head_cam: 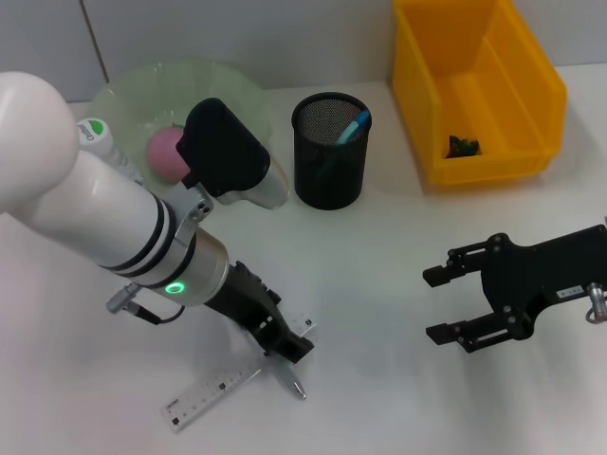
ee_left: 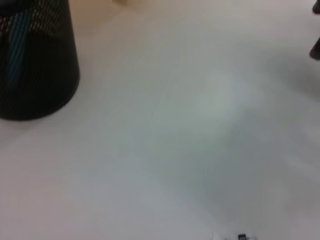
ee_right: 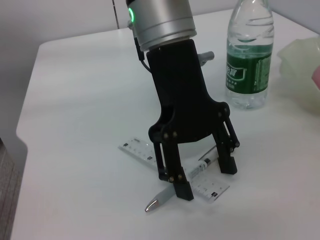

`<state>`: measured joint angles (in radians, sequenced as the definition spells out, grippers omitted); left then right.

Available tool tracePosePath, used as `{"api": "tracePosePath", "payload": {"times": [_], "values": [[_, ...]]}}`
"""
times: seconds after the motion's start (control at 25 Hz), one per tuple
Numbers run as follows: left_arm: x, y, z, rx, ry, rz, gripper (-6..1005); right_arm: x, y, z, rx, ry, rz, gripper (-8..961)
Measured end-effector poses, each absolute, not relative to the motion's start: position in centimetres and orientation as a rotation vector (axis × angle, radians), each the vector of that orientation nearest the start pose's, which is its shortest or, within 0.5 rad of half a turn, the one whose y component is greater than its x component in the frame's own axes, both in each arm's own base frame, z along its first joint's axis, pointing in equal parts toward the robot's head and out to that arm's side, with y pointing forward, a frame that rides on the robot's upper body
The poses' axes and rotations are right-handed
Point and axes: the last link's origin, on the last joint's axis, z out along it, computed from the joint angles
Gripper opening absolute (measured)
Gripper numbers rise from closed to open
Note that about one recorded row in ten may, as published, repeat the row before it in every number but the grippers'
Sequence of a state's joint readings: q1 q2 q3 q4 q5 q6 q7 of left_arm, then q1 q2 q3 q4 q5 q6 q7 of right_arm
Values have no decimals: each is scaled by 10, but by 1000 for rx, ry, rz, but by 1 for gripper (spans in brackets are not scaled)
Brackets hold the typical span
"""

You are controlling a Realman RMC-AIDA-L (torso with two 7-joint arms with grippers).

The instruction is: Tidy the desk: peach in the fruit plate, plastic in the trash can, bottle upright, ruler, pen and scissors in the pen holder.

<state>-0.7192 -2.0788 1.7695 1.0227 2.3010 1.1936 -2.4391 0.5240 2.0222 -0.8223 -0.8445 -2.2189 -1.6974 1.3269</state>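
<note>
My left gripper (head_cam: 287, 343) (ee_right: 205, 175) stands open, low over the table, with its fingers just to the right of a silver pen (head_cam: 296, 386) (ee_right: 161, 199). The pen lies across a clear ruler (head_cam: 211, 396) (ee_right: 136, 146). Farther back is the black mesh pen holder (head_cam: 330, 152) (ee_left: 35, 65), with a blue item (head_cam: 356, 124) sticking out of it. A pink peach (head_cam: 165, 154) lies in the green fruit plate (head_cam: 180, 85). The bottle (head_cam: 98, 137) (ee_right: 249, 55) stands upright. My right gripper (head_cam: 453, 304) hovers open at the right. The scissors are out of view.
A yellow bin (head_cam: 474, 85) at the back right holds a small dark green scrap (head_cam: 463, 145). Bare white table lies between the two grippers. The table's edge shows beyond the ruler in the right wrist view.
</note>
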Motion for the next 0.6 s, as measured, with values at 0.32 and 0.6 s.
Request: {"api": "tracePosePath", "payload": {"times": [0.32,0.6], "values": [[-150,342,-108,-2915,-590,422,737,269,318,23,-3009,280,245,722],[-149,342,-111,-2915,-557,421,698,268,319,22,-3007,274,246,722]]}}
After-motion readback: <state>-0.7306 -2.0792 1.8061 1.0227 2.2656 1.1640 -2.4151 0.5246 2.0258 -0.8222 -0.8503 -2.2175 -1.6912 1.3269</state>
